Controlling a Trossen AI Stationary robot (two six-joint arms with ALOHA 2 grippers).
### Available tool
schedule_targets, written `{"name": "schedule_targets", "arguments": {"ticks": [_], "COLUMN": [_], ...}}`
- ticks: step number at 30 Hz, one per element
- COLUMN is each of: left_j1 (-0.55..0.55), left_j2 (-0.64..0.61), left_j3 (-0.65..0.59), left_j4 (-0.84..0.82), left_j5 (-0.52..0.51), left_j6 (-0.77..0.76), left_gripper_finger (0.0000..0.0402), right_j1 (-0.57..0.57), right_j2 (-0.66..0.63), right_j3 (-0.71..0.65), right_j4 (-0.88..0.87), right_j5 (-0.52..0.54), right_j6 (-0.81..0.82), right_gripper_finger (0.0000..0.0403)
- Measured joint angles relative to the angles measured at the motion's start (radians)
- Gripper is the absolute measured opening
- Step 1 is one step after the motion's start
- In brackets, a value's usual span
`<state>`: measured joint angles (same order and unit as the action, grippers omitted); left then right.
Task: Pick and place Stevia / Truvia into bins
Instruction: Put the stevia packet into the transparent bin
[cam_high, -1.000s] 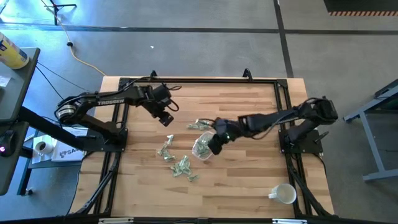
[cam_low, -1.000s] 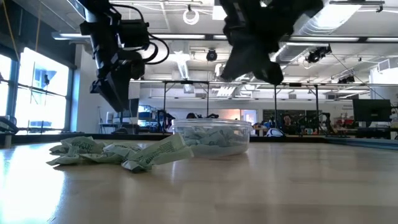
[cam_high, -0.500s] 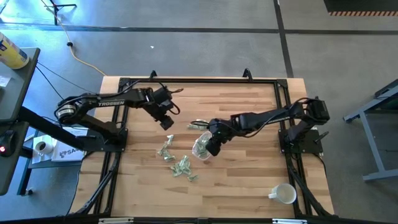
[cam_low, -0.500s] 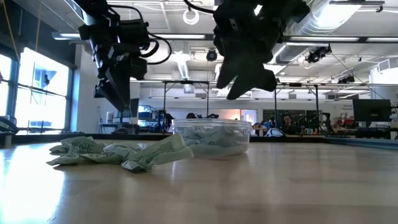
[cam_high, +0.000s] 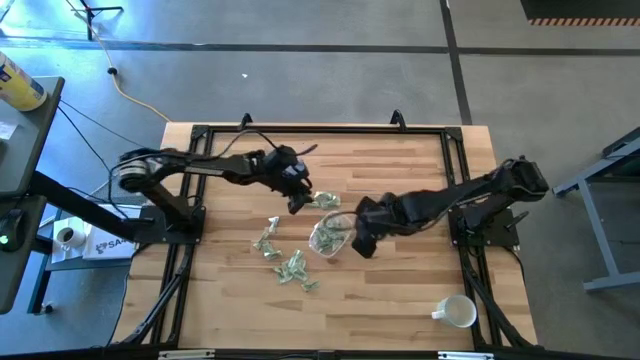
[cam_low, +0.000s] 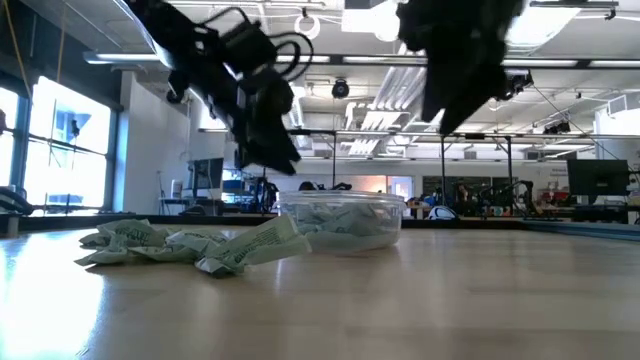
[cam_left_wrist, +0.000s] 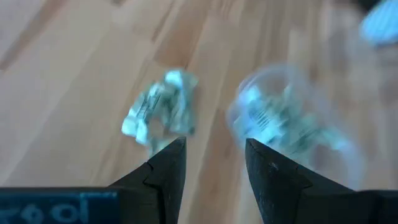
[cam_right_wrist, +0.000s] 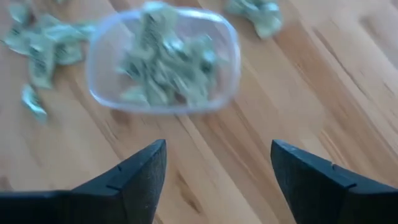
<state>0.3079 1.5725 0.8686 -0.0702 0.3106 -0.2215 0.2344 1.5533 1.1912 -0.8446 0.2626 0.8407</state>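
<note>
Motion blurs the packets (cam_right_wrist: 163, 65) inside the clear container (cam_high: 329, 236). The right pincer (cam_right_wrist: 214, 177) gapes wide and empty just right of it; the left pincer (cam_left_wrist: 214, 165), narrower and empty, hangs above the far packet cluster (cam_high: 323, 200). Bare surface (cam_high: 400, 300) spreads near and right.

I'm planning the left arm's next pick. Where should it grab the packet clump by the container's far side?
Probably from straight above, the fingers straddling the clump at its raised, crumpled middle. The packets lie flat and loosely piled on the table, so a side approach would likely just push them. The left gripper hangs open beside it, close to the container.
</note>
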Motion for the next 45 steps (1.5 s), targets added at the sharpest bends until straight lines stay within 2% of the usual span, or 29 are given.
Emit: {"name": "schedule_targets", "arguments": {"ticks": [2,5,10,17,23,26,29,37,40,45], "left_j1": [-0.001,-0.002,0.000,-0.001,-0.001,-0.001,-0.001,0.000,-0.001,-0.003], "left_j2": [0.057,0.136,0.202,0.244,0.297,0.313,0.319,0.319,0.294,0.199], "left_j3": [0.014,0.039,0.092,0.121,0.121,0.121,0.121,0.120,0.119,0.119], "left_j4": [-0.001,-0.001,0.003,0.004,0.034,0.062,0.095,0.110,0.054,-0.060], "left_j5": [-0.015,-0.095,-0.184,-0.190,-0.189,-0.188,-0.194,-0.267,-0.270,-0.245], "left_j6": [0.085,0.189,0.339,0.463,0.479,0.479,0.480,0.479,0.462,0.356], "left_gripper_finger": [0.0198,0.0198,0.0198,0.0198,0.0197,0.0184,0.0150,0.0024,0.0023,0.0047], "right_j1": [0.034,0.079,0.136,0.172,0.172,0.172,0.172,0.172,0.172,0.190], "right_j2": [-0.015,-0.031,-0.033,-0.033,-0.033,-0.033,-0.033,-0.033,-0.033,-0.033], "right_j3": [0.000,0.000,0.000,-0.001,-0.001,-0.001,-0.001,-0.001,-0.001,-0.001], "right_j4": [-0.056,-0.110,-0.157,-0.216,-0.229,-0.230,-0.232,-0.240,-0.245,-0.261], "right_j5": [0.044,0.098,0.123,0.151,0.151,0.151,0.149,0.144,0.151,0.167], "right_j6": [0.068,0.175,0.317,0.416,0.420,0.438,0.446,0.465,0.464,0.444], "right_gripper_finger": [0.0273,0.0271,0.0271,0.0271,0.0271,0.0271,0.0271,0.0271,0.0270,0.0256]}}
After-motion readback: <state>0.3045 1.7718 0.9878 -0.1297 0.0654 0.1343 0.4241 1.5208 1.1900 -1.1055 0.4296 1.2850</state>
